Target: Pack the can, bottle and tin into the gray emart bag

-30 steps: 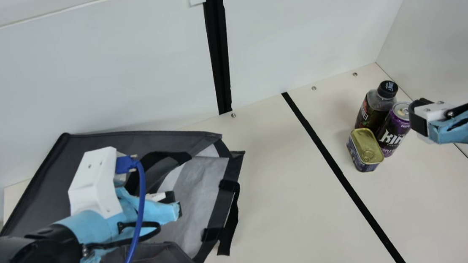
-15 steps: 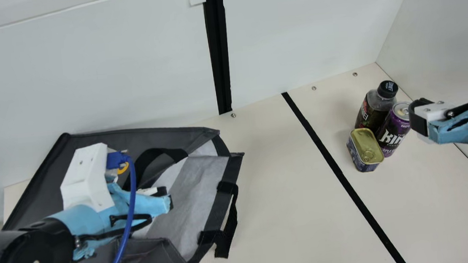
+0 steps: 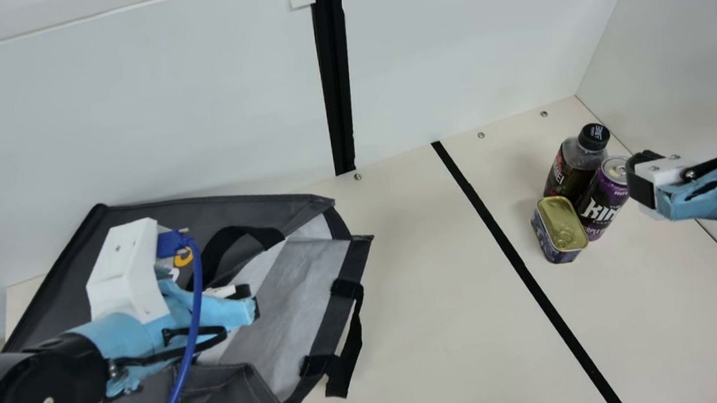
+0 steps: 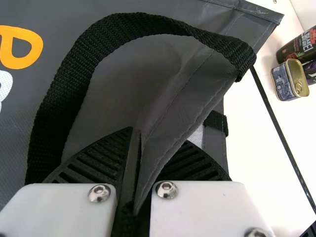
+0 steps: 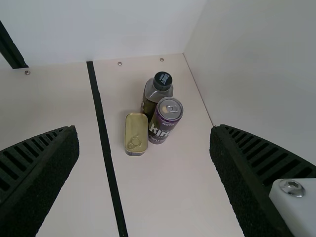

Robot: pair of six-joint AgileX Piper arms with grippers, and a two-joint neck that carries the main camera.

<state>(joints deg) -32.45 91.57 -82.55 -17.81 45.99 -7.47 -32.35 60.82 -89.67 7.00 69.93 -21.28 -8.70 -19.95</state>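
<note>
Bag-opening stage, with packing, by all appearances, yet to begin. The gray bag point(image 3: 55, 299) lies beneath and around the left gripper point(image 3: 248, 300), its pale lining point(image 3: 307, 284) exposed beyond that gripper's tips, toward the right gripper. The left gripper is closed on a fold of the bag's gray cloth point(image 4: 168, 118), which passes between its ribbed fingers; the black strap point(image 4: 63, 108) arches over the space ahead of them. The hold is judged to serve in drawing one wall up and back, so that the mouth faces the goods. Farther out from the left gripper, a black line point(image 3: 520, 265) separates the bag from the three goods. Past that line stand the tin point(image 3: 560, 229), nearest of the three to the left gripper, then the bottle point(image 3: 573, 173), and the can point(image 3: 604, 203), close before the right gripper's tips in the main view. The three are grouped tightly. The right gripper point(image 3: 641, 184) has its fingers spread wide, with nothing between them. The next move probably calls for the left gripper to steady the wall while the right descends on one item, the can or tin being the easier to reach. Crowding could cause a neighbor to be knocked; a slipping fold could let the mouth sag.
</note>
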